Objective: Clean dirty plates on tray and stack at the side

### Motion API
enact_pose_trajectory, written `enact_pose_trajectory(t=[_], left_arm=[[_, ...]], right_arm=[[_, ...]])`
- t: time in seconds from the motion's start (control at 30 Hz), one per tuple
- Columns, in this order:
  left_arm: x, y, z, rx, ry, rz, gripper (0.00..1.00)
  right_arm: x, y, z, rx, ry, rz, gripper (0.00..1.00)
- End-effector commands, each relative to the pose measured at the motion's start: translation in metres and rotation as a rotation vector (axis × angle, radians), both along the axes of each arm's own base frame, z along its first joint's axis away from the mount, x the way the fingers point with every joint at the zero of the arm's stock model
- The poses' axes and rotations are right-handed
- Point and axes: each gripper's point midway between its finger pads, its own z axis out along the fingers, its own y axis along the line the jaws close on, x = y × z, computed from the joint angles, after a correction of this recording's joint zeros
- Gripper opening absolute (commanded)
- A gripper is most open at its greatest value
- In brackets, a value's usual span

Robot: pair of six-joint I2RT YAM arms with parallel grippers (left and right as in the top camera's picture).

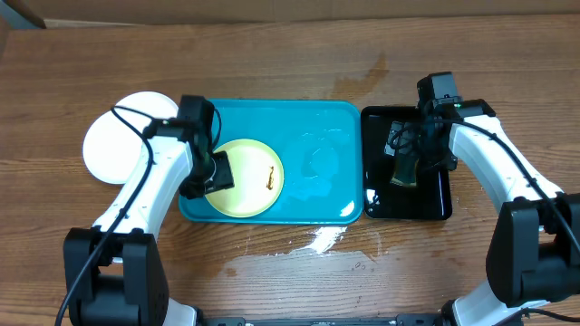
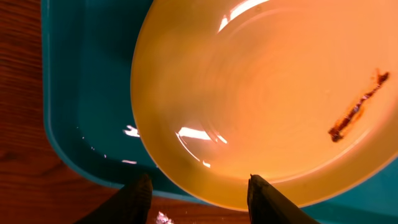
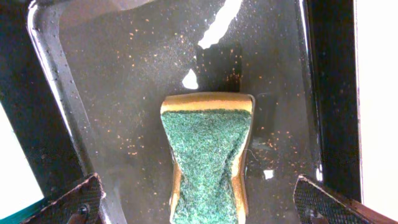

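Note:
A pale yellow-green plate [image 1: 249, 177] with a dark smear lies at the left of the turquoise tray [image 1: 317, 195]. It fills the left wrist view [image 2: 261, 99], smear at the right. My left gripper [image 1: 214, 172] [image 2: 199, 199] is open over the plate's near rim, with the rim between its fingers. White plates [image 1: 118, 145] are stacked on the table left of the tray. My right gripper [image 1: 419, 156] [image 3: 199, 208] is open wide above a green-and-yellow sponge [image 3: 207, 158] lying in the black tray [image 1: 426, 204]; the sponge sits between the fingers, untouched.
The turquoise tray holds a film of water. A water spill [image 1: 322, 240] lies on the wooden table in front of it. The black tray [image 3: 124, 81] is wet and speckled with crumbs. The trays stand side by side.

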Motion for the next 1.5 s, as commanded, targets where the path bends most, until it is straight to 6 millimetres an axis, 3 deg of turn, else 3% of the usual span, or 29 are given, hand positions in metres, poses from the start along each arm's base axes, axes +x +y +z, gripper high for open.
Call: enact_pose_trajectory(t=[0.0,0.47,0.6,0.67,0.8,1.2,1.37,1.47], left_arm=[[-0.009,0.005,-0.017,0.021,0.016,0.023,0.52],[-0.024,0.011,-0.035,0.057,0.044,0.018,0.51],[-0.017,0.012,-0.043,0.063,0.0,0.019,0.5],[-0.007,0.006,-0.044,0.033,-0.046,0.01,0.45],[0.006,-0.024,-0.04,-0.142,-0.095,-0.015,0.41],[0.026,-0.074,-0.022,-0.386,-0.191,-0.086,0.43],[0.043,-0.073,-0.005,-0.351,-0.261,-0.211,0.46],[0.065,-0.05,0.019,-0.206,-0.302,-0.214,0.48]], right_arm=[[0.0,0.0,-0.002,0.0,0.0,0.002,1.0],[0.0,0.0,-0.002,0.0,0.0,0.002,1.0],[0.0,0.0,-0.002,0.0,0.0,0.002,1.0],[0.0,0.0,-0.002,0.0,0.0,0.002,1.0],[0.0,0.0,-0.002,0.0,0.0,0.002,1.0],[0.0,0.0,-0.002,0.0,0.0,0.002,1.0],[0.0,0.0,-0.002,0.0,0.0,0.002,1.0],[0.0,0.0,-0.002,0.0,0.0,0.002,1.0]])
